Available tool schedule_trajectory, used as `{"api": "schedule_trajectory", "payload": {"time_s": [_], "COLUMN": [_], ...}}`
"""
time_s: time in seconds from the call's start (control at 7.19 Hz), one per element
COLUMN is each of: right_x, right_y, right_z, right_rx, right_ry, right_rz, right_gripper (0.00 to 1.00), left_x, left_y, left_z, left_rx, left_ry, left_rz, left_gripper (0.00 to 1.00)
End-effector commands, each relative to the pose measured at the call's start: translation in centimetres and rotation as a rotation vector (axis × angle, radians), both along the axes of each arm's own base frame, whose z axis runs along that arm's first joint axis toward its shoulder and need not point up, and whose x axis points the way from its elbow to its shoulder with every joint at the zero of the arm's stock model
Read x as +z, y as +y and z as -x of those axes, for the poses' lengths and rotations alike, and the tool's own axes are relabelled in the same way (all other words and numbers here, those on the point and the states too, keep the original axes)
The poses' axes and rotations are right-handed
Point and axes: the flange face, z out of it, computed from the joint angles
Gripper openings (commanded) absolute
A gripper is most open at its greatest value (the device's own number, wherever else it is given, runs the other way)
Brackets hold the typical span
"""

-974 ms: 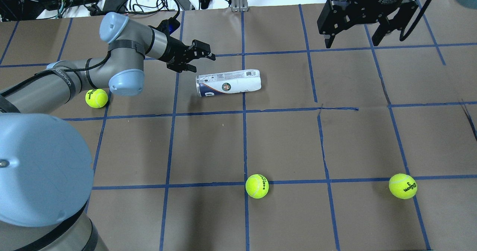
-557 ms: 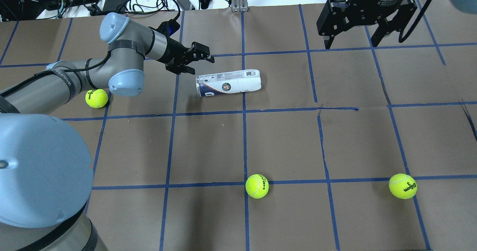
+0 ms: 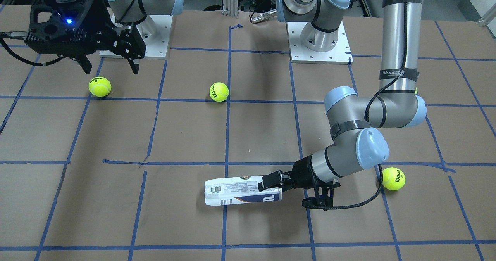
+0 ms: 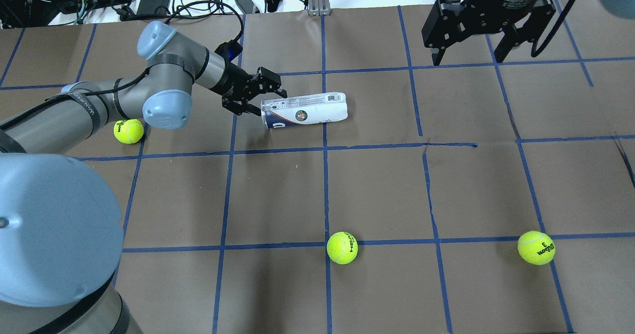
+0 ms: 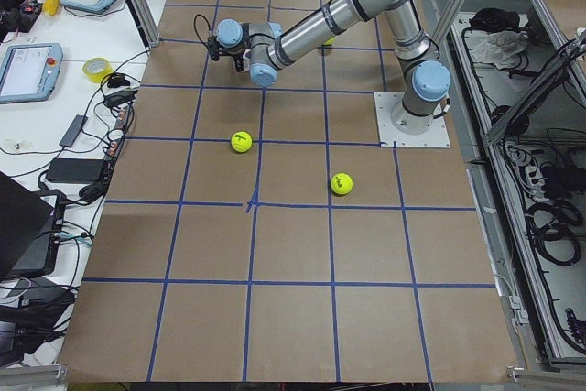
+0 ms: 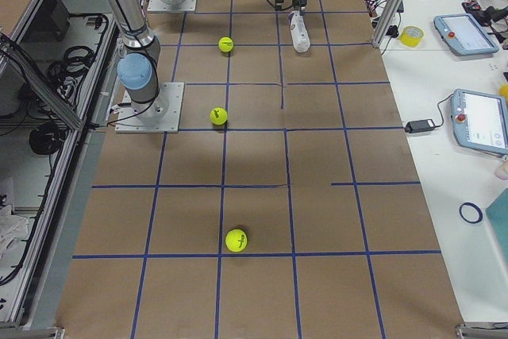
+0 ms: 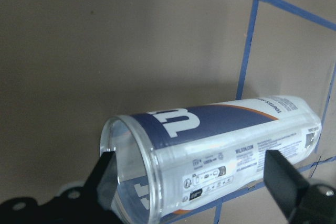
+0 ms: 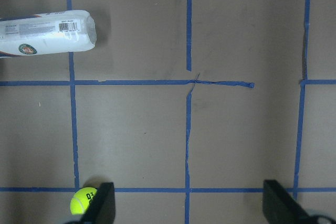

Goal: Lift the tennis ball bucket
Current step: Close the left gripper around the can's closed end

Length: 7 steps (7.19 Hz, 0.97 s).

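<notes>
left fingers (image 7: pixel 106 181) spread wide, holding nothing, one each side of the open mouth of tennis ball bucket (image 4: pixel 305 110) | bucket on its side on table (image 4: pixel 377 190), long axis running slantwise across them | right fingers (image 4: pixel 435 41) spread, empty, well apart | left arm nearer

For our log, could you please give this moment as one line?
left gripper open, straddling mouth of lying tennis ball bucket; right gripper open, away; lift pending
</notes>
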Motion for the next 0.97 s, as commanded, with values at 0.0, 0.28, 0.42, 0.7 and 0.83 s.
{"api": "schedule_trajectory", "payload": {"time_s": [0.0,0.28,0.42,0.7,0.83], "right_x": [0.2,0.2,0.2,0.2,0.2], "right_y": [0.2,0.3,0.3,0.3,0.3], "right_z": [0.0,-0.1,-0.1,-0.1,-0.1], "right_rx": [0.0,0.003,0.002,0.0,-0.003], "right_ry": [0.0,0.0,0.0,0.0,0.0], "right_rz": [0.001,0.0,0.001,0.0,-0.001], "right_gripper": [1.0,1.0,1.0,1.0,1.0], "left_x": [0.0,0.0,0.5,3.9,6.4], "left_y": [0.1,0.2,0.1,-0.4,-1.8], "left_z": [1.7,2.5,2.7,2.5,2.0], "left_rx": [0.02,0.03,0.03,0.089,0.164], "left_ry": [0.008,0.052,0.083,0.081,0.029], "left_rz": [-0.024,-0.044,-0.042,-0.031,-0.033], "left_gripper": [0.92,0.14,0.0,0.0,0.0]}}
